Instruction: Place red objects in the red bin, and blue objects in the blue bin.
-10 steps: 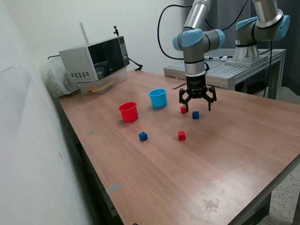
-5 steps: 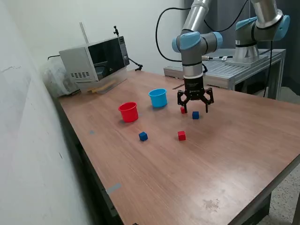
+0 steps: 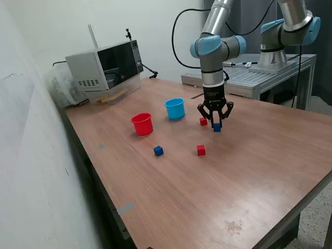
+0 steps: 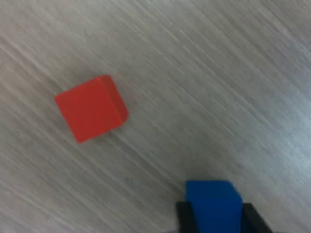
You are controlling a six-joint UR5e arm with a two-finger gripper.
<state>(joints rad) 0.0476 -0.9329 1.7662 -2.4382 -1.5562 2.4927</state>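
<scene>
On table (image 3: 249, 171), toward exterior view's right of light blue cup (image 3: 175, 108): gripper (image 3: 216, 124) down low over dark blue cube (image 3: 216, 127). Fingers (image 4: 182, 217) drawn in on either flank of that cube, dark pads flush against two opposite faces in wrist view; judged pinching it, cube resting on table or barely off it, cannot tell which. Cube directly between fingers, no offset to correct. No long axis on a cube; faces squared to pads, no visible tilt.

Red cube (image 3: 203, 121) just beside, on side toward blue cup, apart from gripped cube; in wrist view (image 4: 91, 108) rotated relative to blue one. Second red cube (image 3: 201, 150) and second blue cube (image 3: 158, 150) nearer camera, well apart from gripper. Red cup (image 3: 142, 124) further to exterior view's left.

Judgement: grasp about closed; next, lift and carry toward blue cup, passing over neighbouring red cube. Risk: clipping it if lift stays low.
</scene>
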